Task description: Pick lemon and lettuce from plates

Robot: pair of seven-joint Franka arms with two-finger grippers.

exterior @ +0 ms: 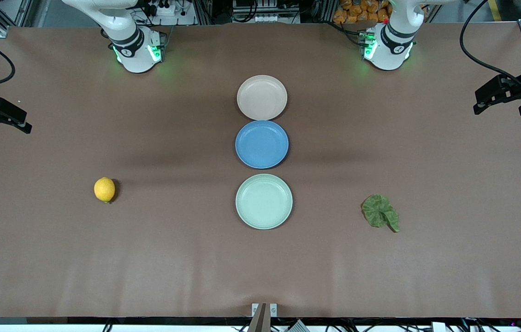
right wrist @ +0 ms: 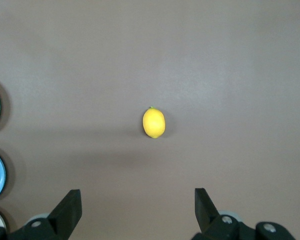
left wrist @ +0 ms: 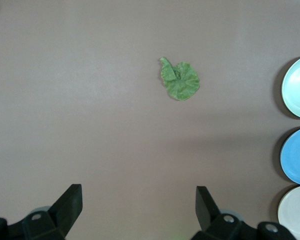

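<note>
The lemon (exterior: pixel 104 189) lies on the bare table toward the right arm's end, beside the mint green plate (exterior: pixel 263 201), and also shows in the right wrist view (right wrist: pixel 153 122). The lettuce (exterior: pixel 380 216) lies on the table toward the left arm's end and also shows in the left wrist view (left wrist: pixel 180 80). The mint plate and the beige plate (exterior: pixel 262 97) hold nothing. My right gripper (exterior: pixel 27 122) is open and empty, up over the table's edge at its own end (right wrist: pixel 137 202). My left gripper (exterior: pixel 477 103) is open and empty over the table's other end (left wrist: pixel 139 200).
A blue plate (exterior: pixel 262 144) lies between the beige and mint plates, also holding nothing. The three plates form a row down the table's middle. The arm bases (exterior: pixel 138 50) stand at the table's edge farthest from the front camera.
</note>
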